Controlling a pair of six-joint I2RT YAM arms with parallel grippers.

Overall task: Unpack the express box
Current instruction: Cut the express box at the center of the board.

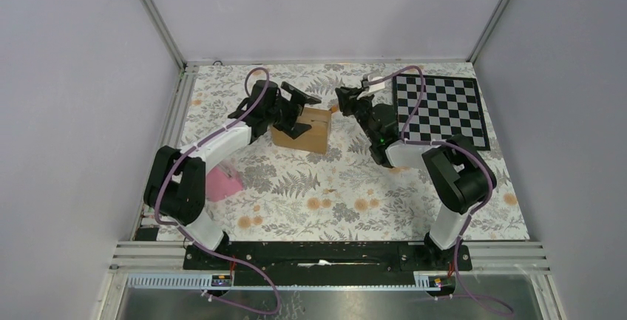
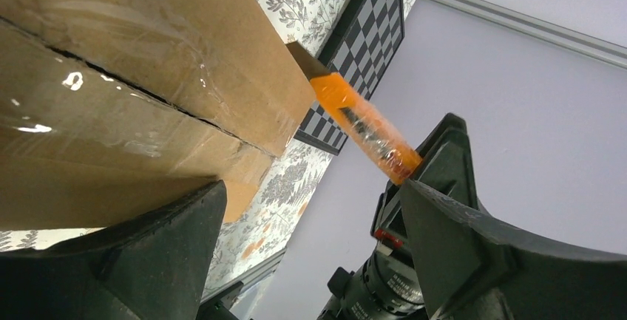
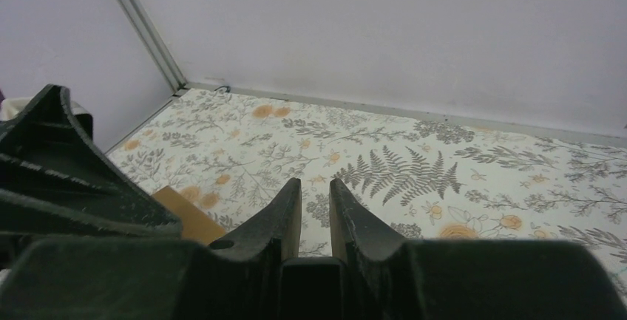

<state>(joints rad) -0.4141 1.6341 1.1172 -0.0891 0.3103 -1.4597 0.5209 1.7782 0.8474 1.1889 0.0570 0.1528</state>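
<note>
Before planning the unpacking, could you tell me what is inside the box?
Contents hidden: the box is closed, clear tape over its seam. Outside, the cutter has its tip at the box's edge.

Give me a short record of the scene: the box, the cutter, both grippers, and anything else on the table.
express box: brown cardboard, on the floral tablecloth, clear tape over its seam
orange cutter: tip at the box's upper edge
right gripper: shut on the orange cutter
left gripper: open wide at the box's top; contact cannot be told
pink wedge-shaped object: beside the left arm, apart from the box
checkerboard: flat, far right corner
</note>
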